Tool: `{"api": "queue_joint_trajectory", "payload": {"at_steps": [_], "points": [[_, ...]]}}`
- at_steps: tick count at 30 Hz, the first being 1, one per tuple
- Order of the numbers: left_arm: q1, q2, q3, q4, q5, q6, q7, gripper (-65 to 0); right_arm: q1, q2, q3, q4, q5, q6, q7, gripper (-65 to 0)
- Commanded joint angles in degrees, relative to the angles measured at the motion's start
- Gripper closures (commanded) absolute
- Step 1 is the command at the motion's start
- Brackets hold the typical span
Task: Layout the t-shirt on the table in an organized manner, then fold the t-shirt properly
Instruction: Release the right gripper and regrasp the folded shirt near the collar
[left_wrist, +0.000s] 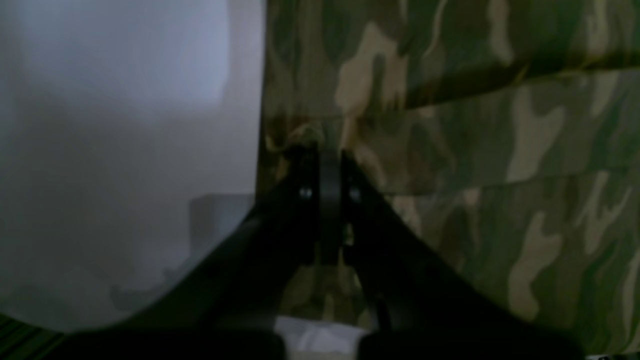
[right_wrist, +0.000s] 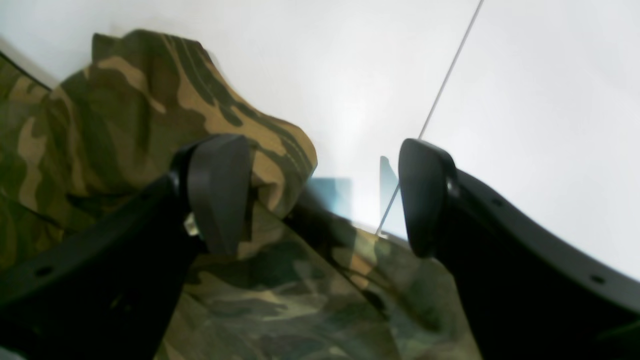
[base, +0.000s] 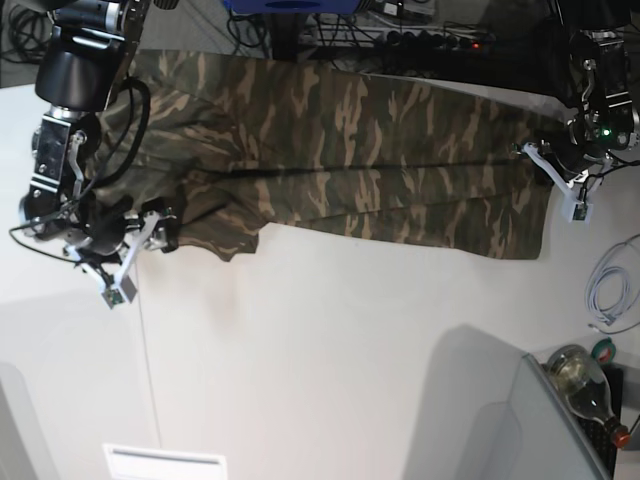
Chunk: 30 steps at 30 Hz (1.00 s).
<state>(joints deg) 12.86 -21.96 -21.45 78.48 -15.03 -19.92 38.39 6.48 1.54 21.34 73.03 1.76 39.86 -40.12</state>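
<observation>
Across the white worktop (base: 330, 330) the camouflage t-shirt (base: 350, 150) lies stretched: left gripper (left_wrist: 327, 150) jaws pinching its edge as anchor, right gripper (right_wrist: 325, 195) jaws spread, holding nothing.

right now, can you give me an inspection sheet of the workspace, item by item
surface: white table, thin dark seam line across it
job's things: camouflage t-shirt stretched out along the far side of the table, part folded into layers, a bunched corner near the right end effector
clutter: glass bottle at the table's near corner; a white slotted piece at the near edge
grippers: left end effector shut on the t-shirt edge; right end effector open, pads apart above the cloth, holding nothing
cables: coiled white cable beside the table; dark cables behind the far edge
surroundings: dark equipment beyond the table, too dim to identify
</observation>
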Motion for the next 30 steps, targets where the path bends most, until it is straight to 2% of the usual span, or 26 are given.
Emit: {"api": "queue_joint_trajectory", "payload": {"at_steps": [1, 6, 7, 9, 11, 12, 13, 20, 26, 27, 28, 30], "points": [[-0.25, -1.12, -0.48, 0.78, -0.31, 0.01, -0.9, 0.0, 1.04, 0.17, -0.46, -0.2, 0.83, 0.14, 0.69, -43.2], [-0.25, -1.03, -0.48, 0.78, -0.31, 0.01, -0.9, 0.0, 1.04, 0.17, -2.49, -1.78, 0.83, 0.14, -1.42, -42.9], [-0.25, -1.03, -0.48, 0.78, -0.31, 0.01, -0.9, 0.0, 1.04, 0.17, -2.49, -1.78, 0.83, 0.14, -1.42, -41.1], [-0.25, -0.95, -0.48, 0.78, -0.31, 0.1, -0.9, 0.0, 1.04, 0.17, -2.49, -1.69, 0.92, 0.14, -1.51, -31.2], [-0.25, -0.95, -0.48, 0.78, -0.31, 0.1, -0.9, 0.0, 1.04, 0.17, -2.13, -1.17, 0.92, 0.14, -1.51, -14.0], [-0.25, -0.95, -0.48, 0.78, -0.31, 0.1, -0.9, 0.0, 1.04, 0.17, -2.05, -1.08, 1.01, 0.14, -1.51, -8.3], [-0.16, -0.95, -0.48, 0.78, -0.31, 0.1, -0.9, 0.0, 1.04, 0.17, -2.05, -0.99, 1.01, 0.14, -1.51, -6.0], [-0.16, -0.95, -0.13, 0.78, -0.31, 0.1, -0.72, 0.0, -0.11, 0.17, -2.49, 4.99, 1.01, 0.14, -1.68, -4.8], [-0.16, -0.95, -0.04, 0.78, -0.31, 0.1, -0.72, 0.0, 0.24, 0.09, -1.96, 5.78, 1.1, 0.14, -3.97, -6.2], [-0.16, -0.95, 0.05, 0.78, -0.31, 0.1, -0.72, 0.0, 0.24, -0.18, -1.96, 5.6, 1.1, 0.14, -3.97, -8.3], [-0.16, -0.95, 0.05, 0.69, -0.31, 0.1, -0.72, 0.0, 0.51, -0.97, -1.87, 5.6, 1.1, 0.14, -3.97, -13.2], [-0.16, -0.95, 0.05, 0.69, -0.31, 0.19, -0.72, 0.0, 1.04, -2.64, 0.68, 5.43, 1.1, 0.14, -3.97, -28.5]]}}
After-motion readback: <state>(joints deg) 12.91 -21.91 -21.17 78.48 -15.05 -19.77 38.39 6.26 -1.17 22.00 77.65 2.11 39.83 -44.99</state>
